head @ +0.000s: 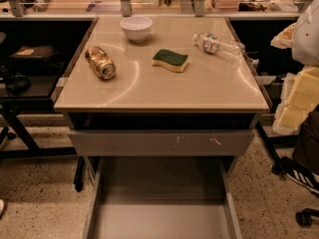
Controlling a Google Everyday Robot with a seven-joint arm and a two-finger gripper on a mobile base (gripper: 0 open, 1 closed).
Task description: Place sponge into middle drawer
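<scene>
The sponge [171,59], yellow foam with a dark green top, lies flat on the tan tabletop [159,91], a little right of centre toward the back. The middle drawer [159,203] is pulled out below the table's front edge. It is a wide grey tray with thin side walls, and nothing lies on the part of its floor that shows. A grey front panel with white scuff marks [162,142] sits above it. My gripper is in view at the right edge.
A gold can [99,62] lies on its side at the left of the tabletop. A white bowl [136,28] stands at the back. A clear plastic bottle [218,45] lies at the back right. White and yellow bulky shapes [300,91] and a shoe [299,175] crowd the right edge.
</scene>
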